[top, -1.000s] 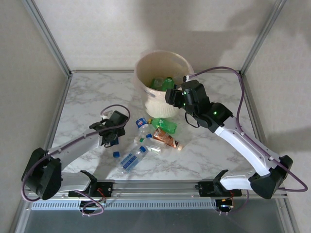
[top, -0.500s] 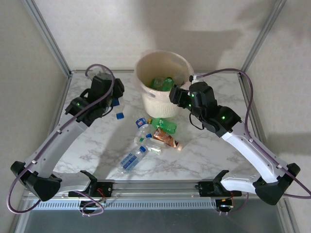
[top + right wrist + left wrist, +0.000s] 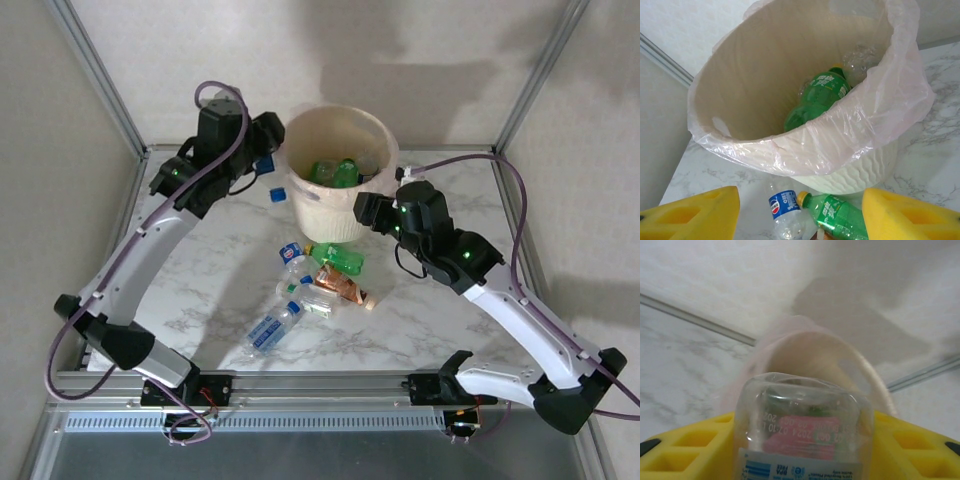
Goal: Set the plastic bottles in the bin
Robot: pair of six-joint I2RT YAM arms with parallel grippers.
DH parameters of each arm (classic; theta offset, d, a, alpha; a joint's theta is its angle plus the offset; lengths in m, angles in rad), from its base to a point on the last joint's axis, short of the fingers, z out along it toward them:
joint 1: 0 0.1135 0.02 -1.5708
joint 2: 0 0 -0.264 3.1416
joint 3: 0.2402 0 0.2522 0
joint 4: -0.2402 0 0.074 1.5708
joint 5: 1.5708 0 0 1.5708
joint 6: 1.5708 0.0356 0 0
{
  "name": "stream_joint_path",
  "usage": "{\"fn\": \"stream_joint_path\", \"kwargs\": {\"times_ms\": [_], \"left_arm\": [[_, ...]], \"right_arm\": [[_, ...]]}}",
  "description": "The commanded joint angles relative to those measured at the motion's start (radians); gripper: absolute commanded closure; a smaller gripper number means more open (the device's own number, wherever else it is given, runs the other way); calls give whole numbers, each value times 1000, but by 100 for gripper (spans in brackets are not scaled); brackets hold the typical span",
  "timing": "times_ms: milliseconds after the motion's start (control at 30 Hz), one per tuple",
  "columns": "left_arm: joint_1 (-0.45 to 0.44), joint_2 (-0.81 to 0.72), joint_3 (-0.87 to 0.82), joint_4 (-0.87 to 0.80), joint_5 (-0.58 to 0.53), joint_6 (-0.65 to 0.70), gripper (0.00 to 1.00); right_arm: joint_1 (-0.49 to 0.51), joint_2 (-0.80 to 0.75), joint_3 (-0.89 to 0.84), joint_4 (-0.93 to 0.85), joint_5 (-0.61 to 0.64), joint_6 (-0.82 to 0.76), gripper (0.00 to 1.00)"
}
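Note:
The bin [image 3: 325,212] stands at the back centre with green bottles [image 3: 335,172] inside. My left gripper [image 3: 262,165] is raised at its left rim, shut on a clear blue-labelled bottle [image 3: 802,425] whose blue cap [image 3: 276,196] hangs down. In the left wrist view the gripper [image 3: 802,445] clamps the bottle between yellow fingers [image 3: 690,442], the bin's rim [image 3: 875,385] beyond. My right gripper [image 3: 365,210] hovers open by the bin's right wall. In its wrist view the gripper [image 3: 800,210] frames the bin [image 3: 765,75], a green bottle [image 3: 822,97] inside.
On the table in front of the bin lie a green bottle [image 3: 340,258], a blue-labelled clear one [image 3: 293,253], a brown-orange one [image 3: 340,287] and a clear one [image 3: 272,328] nearer me. The first two show as green bottle [image 3: 840,215] and clear bottle [image 3: 785,210].
My left arm rose from the table's left side and swung up to the bin's left rim, carrying the clear bottle. My right gripper barely moved, staying by the rim.

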Motion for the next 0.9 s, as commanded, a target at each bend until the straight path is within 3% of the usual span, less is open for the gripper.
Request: {"fn": "stream_joint_path", "kwargs": {"times_ms": [0, 367, 600, 867], "left_arm": [[-2, 56, 77, 65, 98, -39, 46], [-8, 245, 214, 151, 157, -134, 47], [-2, 333, 267, 172, 134, -179, 47], [0, 362, 273, 160, 129, -199, 36]], "right_arm": [[11, -29, -22, 27, -11, 22, 34], [27, -19, -50, 48, -34, 42, 35], [37, -20, -54, 42, -31, 51, 35], [39, -26, -54, 33, -22, 56, 33]]}}
